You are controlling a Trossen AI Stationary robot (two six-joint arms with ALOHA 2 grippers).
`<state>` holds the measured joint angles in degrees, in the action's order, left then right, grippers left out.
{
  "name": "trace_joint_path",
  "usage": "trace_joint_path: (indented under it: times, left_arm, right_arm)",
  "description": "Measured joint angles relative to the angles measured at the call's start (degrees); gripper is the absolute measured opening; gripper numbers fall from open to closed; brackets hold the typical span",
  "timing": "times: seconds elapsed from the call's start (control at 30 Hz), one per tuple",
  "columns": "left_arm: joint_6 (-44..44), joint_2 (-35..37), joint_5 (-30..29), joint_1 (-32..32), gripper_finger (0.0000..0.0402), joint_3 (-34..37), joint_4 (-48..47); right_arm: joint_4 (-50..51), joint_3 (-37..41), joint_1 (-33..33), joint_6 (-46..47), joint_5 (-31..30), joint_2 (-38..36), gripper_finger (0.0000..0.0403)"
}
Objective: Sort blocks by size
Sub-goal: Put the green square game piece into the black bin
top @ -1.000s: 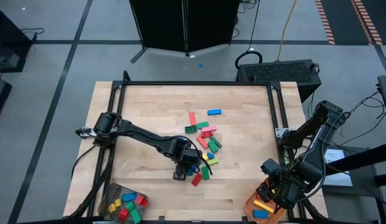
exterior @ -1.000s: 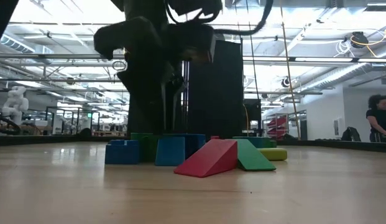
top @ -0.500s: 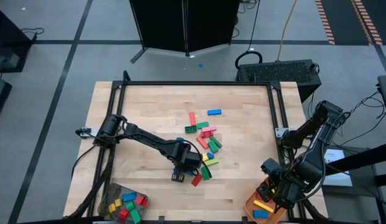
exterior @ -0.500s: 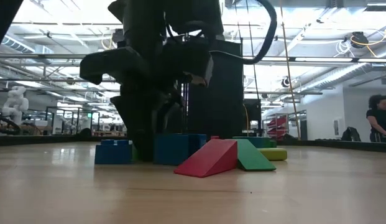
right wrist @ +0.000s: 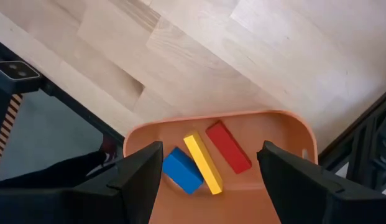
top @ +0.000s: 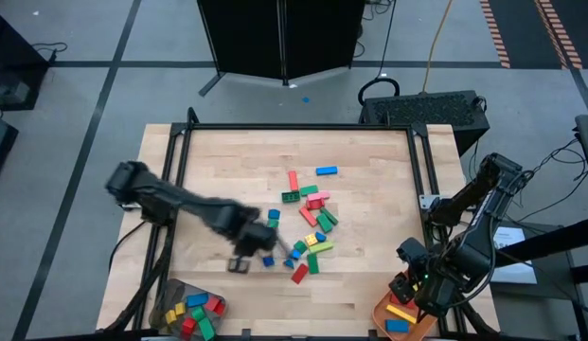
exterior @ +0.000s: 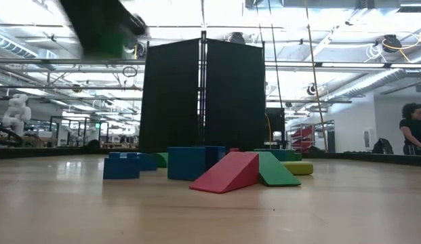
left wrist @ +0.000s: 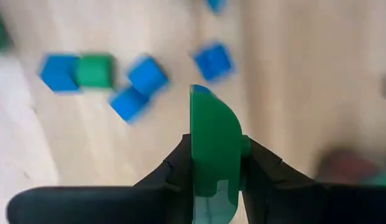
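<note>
High view: the left gripper [top: 239, 263] is seen blurred above the table [top: 227, 161], at about seven o'clock from the scattered blocks [top: 308, 213]; its grip cannot be read from above. The left arm is stretched from the table's nine o'clock edge toward the centre. The right gripper [top: 414, 287] is held over the orange tray [top: 381, 311] at the five o'clock corner, its arm folded beside the table's right edge. A grey container [top: 169, 293] with several blocks in it is seen at the seven o'clock corner.

Low view: a wedge-shaped red block [exterior: 227, 173] and a green wedge [exterior: 278, 171] are seen lying touching each other, with blue blocks [exterior: 190, 163] just behind them. Only a dark blur with a green patch is seen at eleven o'clock, lifted clear of the tabletop. A person [exterior: 411, 129] is seen in the room at three o'clock.

Left wrist view: the left fingers [left wrist: 175, 171] are seen clamped on a green block [left wrist: 214, 152] with a rounded end, held on edge between them above the wood. Blue blocks and one green are seen lying below, blurred.

Right wrist view: the right fingers [right wrist: 140, 171] are seen spread wide, nothing between them. In the tray beneath, a blue brick [right wrist: 181, 170], a long yellow brick [right wrist: 202, 163] and a red brick [right wrist: 228, 147] are seen lying side by side.
</note>
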<state>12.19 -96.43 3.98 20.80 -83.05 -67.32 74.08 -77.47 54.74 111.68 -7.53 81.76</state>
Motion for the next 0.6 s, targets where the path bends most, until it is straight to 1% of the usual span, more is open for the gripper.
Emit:
trace_joint_path:
  times: [0.1,0.17,0.27,0.37,0.47,0.6]
  left_arm:
    - [5.4,4.3,0.4,6.8,0.0080,0.0,-3.4]
    - [10.1,6.2,0.2,12.0,0.0080,0.0,-3.9]
    - [18.3,7.0,-1.5,20.1,0.0080,0.0,-2.1]
    - [23.9,6.5,-3.5,27.4,0.0080,0.0,0.5]
    - [27.8,5.3,-6.3,32.6,0.0080,0.7,2.6]
    - [35.1,5.2,-6.6,36.2,0.0080,5.7,5.2]
  right_arm:
    - [0.0,0.0,0.0,-0.3,0.0,0.0,0.0256]
    - [0.0,0.0,0.0,-0.3,0.0,0.0,0.0256]
    - [0.0,0.0,0.0,-0.8,0.0,0.0,0.0256]
    - [0.0,0.0,0.0,-2.1,0.0,0.0,0.0256]
    - [0.0,0.0,0.0,-2.6,0.0,0.0,0.0256]
    - [0.0,0.0,0.0,-2.3,0.0,0.0,0.0256]
